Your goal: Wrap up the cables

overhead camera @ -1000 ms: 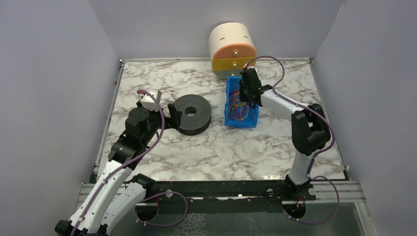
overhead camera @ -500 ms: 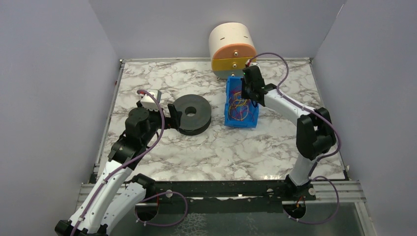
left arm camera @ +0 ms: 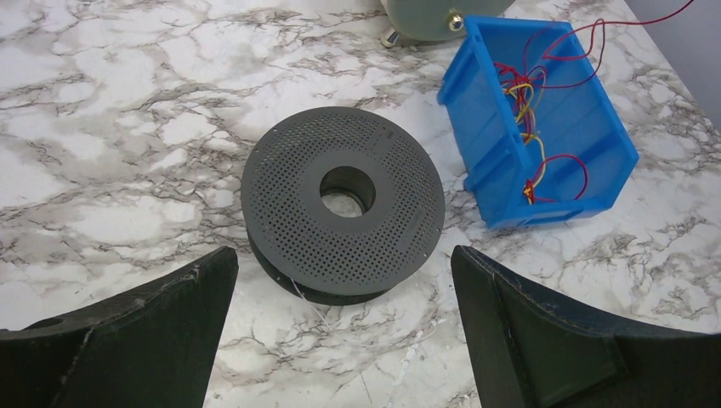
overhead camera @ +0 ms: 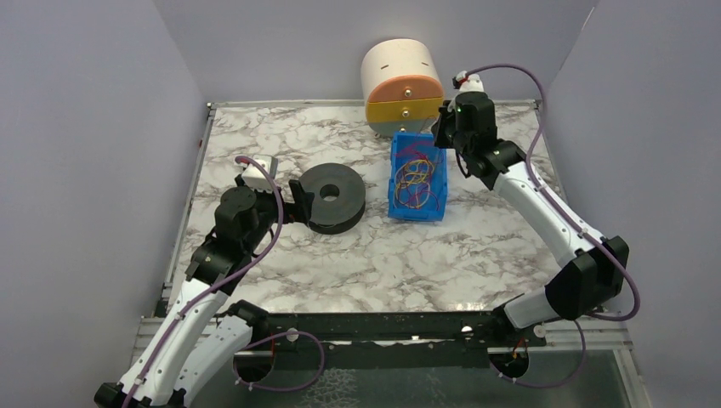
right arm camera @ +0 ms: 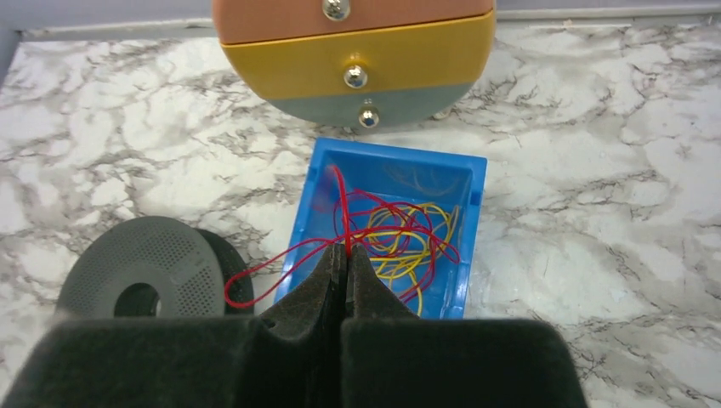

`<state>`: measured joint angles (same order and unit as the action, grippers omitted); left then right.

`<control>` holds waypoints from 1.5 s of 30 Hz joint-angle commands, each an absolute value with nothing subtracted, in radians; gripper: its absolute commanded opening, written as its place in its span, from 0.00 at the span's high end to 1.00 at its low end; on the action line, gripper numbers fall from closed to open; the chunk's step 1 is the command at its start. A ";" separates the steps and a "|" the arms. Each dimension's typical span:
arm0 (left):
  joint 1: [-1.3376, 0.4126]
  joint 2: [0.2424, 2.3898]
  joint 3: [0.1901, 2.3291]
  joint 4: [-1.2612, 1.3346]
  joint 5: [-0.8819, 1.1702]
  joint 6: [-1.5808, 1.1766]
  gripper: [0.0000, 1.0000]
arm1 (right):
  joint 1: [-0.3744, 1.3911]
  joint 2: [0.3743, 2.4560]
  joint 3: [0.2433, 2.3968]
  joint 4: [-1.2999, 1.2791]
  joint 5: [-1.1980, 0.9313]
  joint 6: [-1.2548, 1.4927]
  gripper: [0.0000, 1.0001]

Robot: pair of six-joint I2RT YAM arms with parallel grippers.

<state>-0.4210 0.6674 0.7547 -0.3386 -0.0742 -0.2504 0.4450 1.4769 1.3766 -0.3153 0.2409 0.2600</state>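
Wrapping has hardly begun: the right gripper (right arm camera: 347, 255), pinched fully closed on one strand of the red cables (right arm camera: 340, 200), holds it above the blue bin (right arm camera: 476, 200) where the rest lies tangled, while the left gripper (left arm camera: 343, 259) gapes wide and empty beside the unwound black spool (left arm camera: 289, 195).

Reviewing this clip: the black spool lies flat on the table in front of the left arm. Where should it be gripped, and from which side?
Probably from above: one finger down into the centre hole of the spool, the other outside the rim on the side nearest the left gripper. The spool lies flat with its wide perforated flange facing up, and the hole is open and unobstructed.
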 commanded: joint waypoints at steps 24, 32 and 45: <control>-0.426 0.673 0.749 -0.301 -0.005 -0.261 0.01 | 0.444 1.370 1.870 -0.458 -0.080 0.315 0.99; -0.425 0.676 0.745 -0.302 -0.008 -0.259 0.01 | 0.444 1.378 2.080 -0.407 -0.146 0.354 0.99; -0.425 0.653 0.739 -0.303 -0.050 -0.258 0.01 | 0.445 1.329 2.253 -0.243 -0.179 0.410 0.99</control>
